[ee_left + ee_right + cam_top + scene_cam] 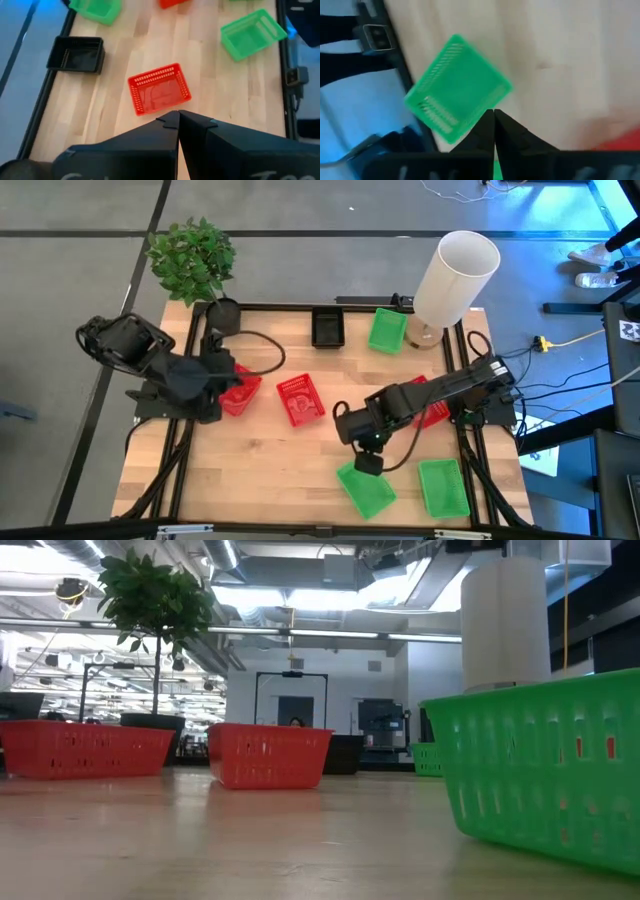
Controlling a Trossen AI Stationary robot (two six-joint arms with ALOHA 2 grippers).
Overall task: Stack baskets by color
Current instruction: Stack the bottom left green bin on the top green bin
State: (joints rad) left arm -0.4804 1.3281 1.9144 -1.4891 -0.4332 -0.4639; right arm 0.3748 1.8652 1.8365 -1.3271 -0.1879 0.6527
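Three red baskets stand on the table: one [240, 394] beside my left gripper [222, 376], one [300, 398] at the middle, also in the left wrist view [159, 94], and one [432, 410] partly under my right arm. A black basket [328, 328] and a green basket [387, 330] stand at the far edge. Two green baskets [365, 490] [443, 486] stand at the near edge. My left gripper [178, 118] is shut and holds nothing. My right gripper [368, 463], shut [494, 114], hangs over the far rim of the tilted green basket.
A tall white cylinder [455, 275] stands at the far right corner. A potted plant [195, 260] stands at the far left corner. A black rail [470, 470] runs along the table's sides. Bare wood [260, 470] lies at the near left.
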